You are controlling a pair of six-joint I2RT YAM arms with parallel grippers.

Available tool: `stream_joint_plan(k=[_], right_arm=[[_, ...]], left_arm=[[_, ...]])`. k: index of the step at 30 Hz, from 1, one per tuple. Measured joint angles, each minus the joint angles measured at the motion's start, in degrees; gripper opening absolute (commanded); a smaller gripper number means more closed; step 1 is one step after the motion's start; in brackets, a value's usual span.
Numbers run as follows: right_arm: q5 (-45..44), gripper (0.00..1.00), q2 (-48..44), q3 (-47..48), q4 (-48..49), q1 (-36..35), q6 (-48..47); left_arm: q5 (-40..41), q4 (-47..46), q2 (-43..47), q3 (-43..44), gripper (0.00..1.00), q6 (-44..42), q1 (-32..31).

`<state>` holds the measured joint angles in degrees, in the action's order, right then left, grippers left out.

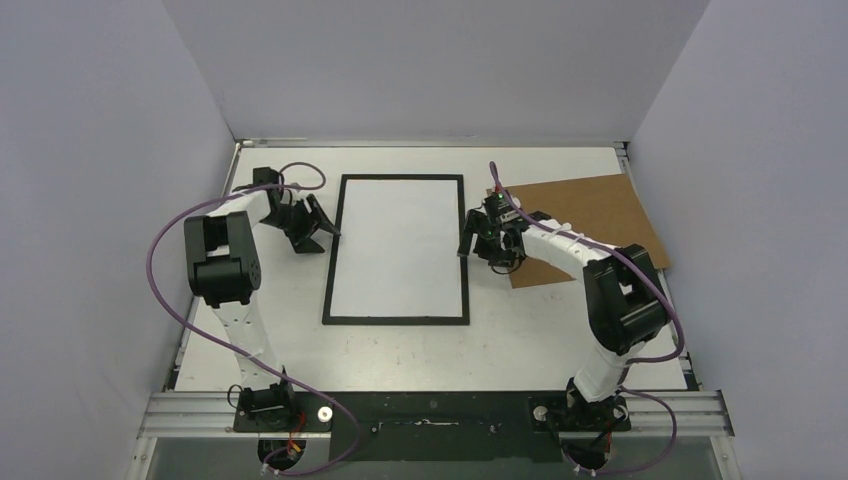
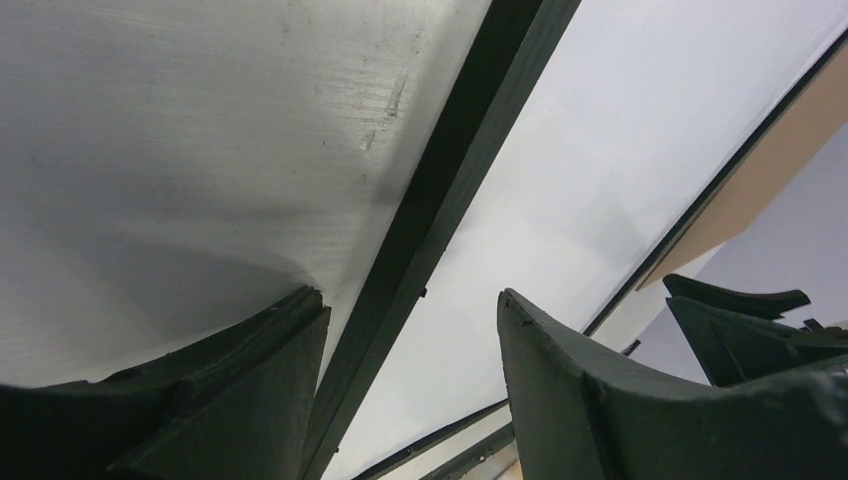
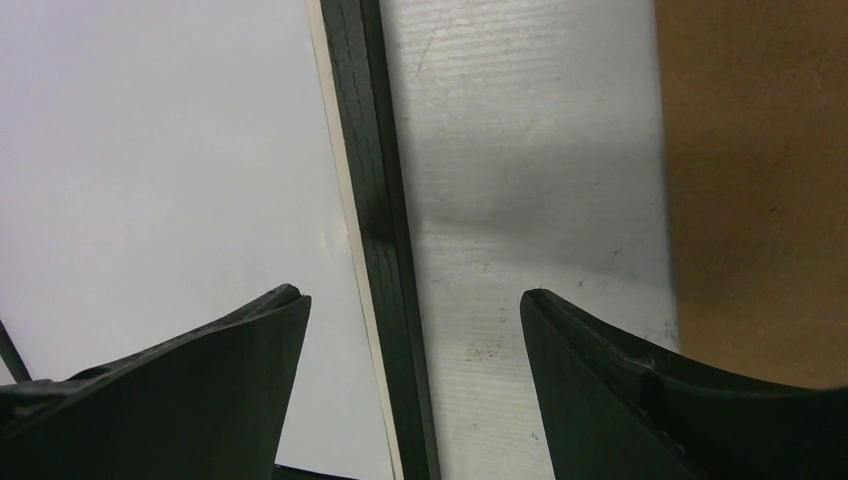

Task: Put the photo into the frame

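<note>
White arms [image 1: 243, 335], black joints [image 1: 222, 258], purple cables [image 1: 150, 255]

**Materials and finishes.** The frame [image 3: 375, 150] was finished in matt black, and a fine wood-like grain was visible along its rail. The pale sheet [image 1: 400, 245] enclosed by it was seen as smooth and paper-like, with a faint sheen. The table [image 3: 520, 150] was shown as dull grey, brushed and metal-looking, marked by fine scratches and scuffs. The backing board [image 3: 760, 150] was shown as brown cardboard, matt and slightly fibrous. The fingers [image 2: 620, 400] of the left gripper [image 2: 410, 298] and of the right gripper [image 3: 412, 293] were formed of dark, matt, plastic-looking material, faintly grained. The cables [image 1: 150, 258] were sheathed in smooth purple plastic.
</note>
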<state>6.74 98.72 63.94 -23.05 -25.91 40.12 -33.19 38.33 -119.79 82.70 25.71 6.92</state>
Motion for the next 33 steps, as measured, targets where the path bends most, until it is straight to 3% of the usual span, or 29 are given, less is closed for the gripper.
stream_joint_plan(k=[8,13,21,33], right_arm=[[-4.68,0.79,0.57,3.21,-5.46,0.44,-0.26],[-10.51,0.83,1.09,9.66,-9.20,5.18,-2.95],[-16.39,0.89,13.25,19.30,-12.61,19.34,-7.82],[-17.18,0.83,16.00,17.66,-15.78,22.47,-3.85]], left_arm=[[12.15,0.00,3.02,0.96,0.66,0.83,-1.20],[16.94,-1.01,7.58,0.96,0.69,1.44,-1.68],[14.43,-4.07,10.95,1.88,0.71,3.06,-9.90],[3.34,-10.34,4.39,10.45,0.71,3.50,-24.98]])
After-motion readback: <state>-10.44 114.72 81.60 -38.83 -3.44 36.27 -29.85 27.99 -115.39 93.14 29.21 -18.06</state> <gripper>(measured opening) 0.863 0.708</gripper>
